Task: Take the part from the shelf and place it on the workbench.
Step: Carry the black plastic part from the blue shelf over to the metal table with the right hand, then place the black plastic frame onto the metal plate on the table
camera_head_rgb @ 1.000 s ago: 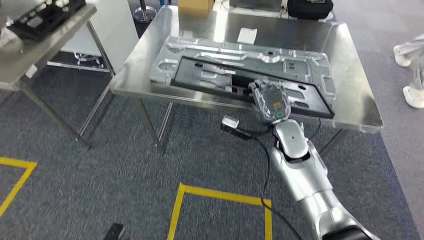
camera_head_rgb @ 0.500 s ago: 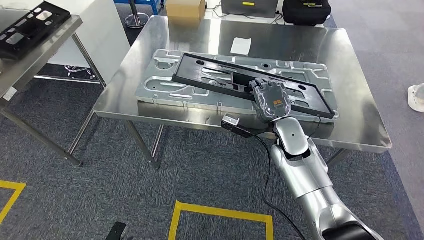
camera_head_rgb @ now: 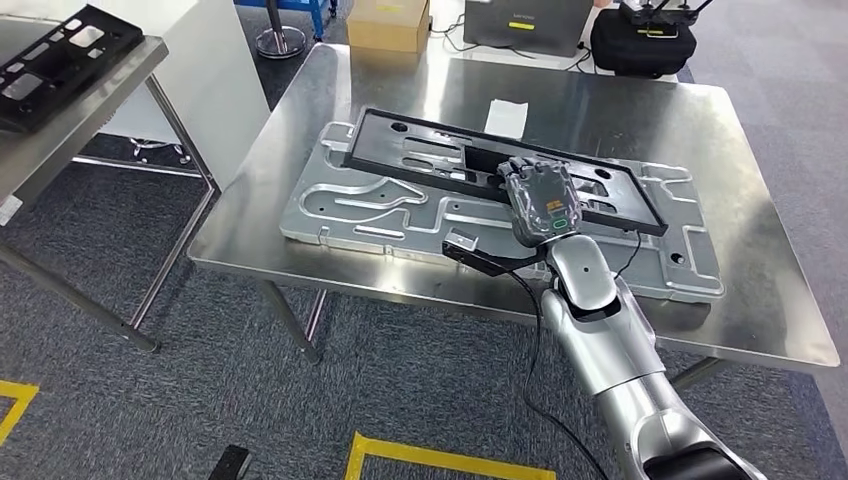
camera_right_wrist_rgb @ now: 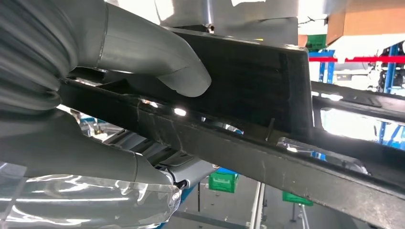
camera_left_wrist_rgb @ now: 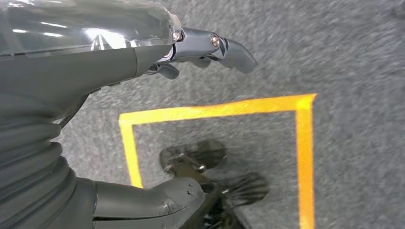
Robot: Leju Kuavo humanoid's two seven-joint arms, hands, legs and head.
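black frame part (camera_head_rgb: 500, 168) is in the right hand (camera_head_rgb: 541, 198), whose fingers are curled over its near rail with the thumb under it; in the right wrist view the thumb (camera_right_wrist_rgb: 157, 57) presses one face of the rail (camera_right_wrist_rgb: 248, 148) and the fingers wrap the other. the part stretches away to both sides of the hand, over the steel workbench (camera_head_rgb: 640, 110) and above the grey metal plate (camera_head_rgb: 400, 215) that lies there. whether the far edge already touches the plate i cannot tell.

the step in hand looks like the placing: the carrying is done and the part hangs over the bench. the next move, as i judge it, calls for lowering it flat and only then letting the fingers go, since a long part held at one rail may tip or swing.

the left hand (camera_left_wrist_rgb: 157, 52) hangs by the floor, fingers loosely apart and holding nothing, over a yellow tape line (camera_left_wrist_rgb: 215, 109).

beyond the right hand lie a white paper slip (camera_head_rgb: 507, 116), a cardboard box (camera_head_rgb: 388, 24) and a black bag (camera_head_rgb: 643, 40). far off to its left a second table carries another black part (camera_head_rgb: 60, 60). the plate's raised ribs under the part may keep it from sitting flat.
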